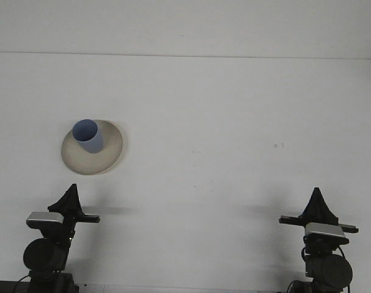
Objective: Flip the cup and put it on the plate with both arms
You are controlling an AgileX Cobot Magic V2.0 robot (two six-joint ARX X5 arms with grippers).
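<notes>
standing mouth-up on a round beige plate (81, 160), a light blue cup (89, 136) could tip if nudged; both grippers, near the table's front edge, look pressed together, empty.

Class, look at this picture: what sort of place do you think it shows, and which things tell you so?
Probably a robot test bench or lab: a bare white table, a left gripper and right gripper at its near edge, and only a blue cup standing on a beige plate.
</notes>
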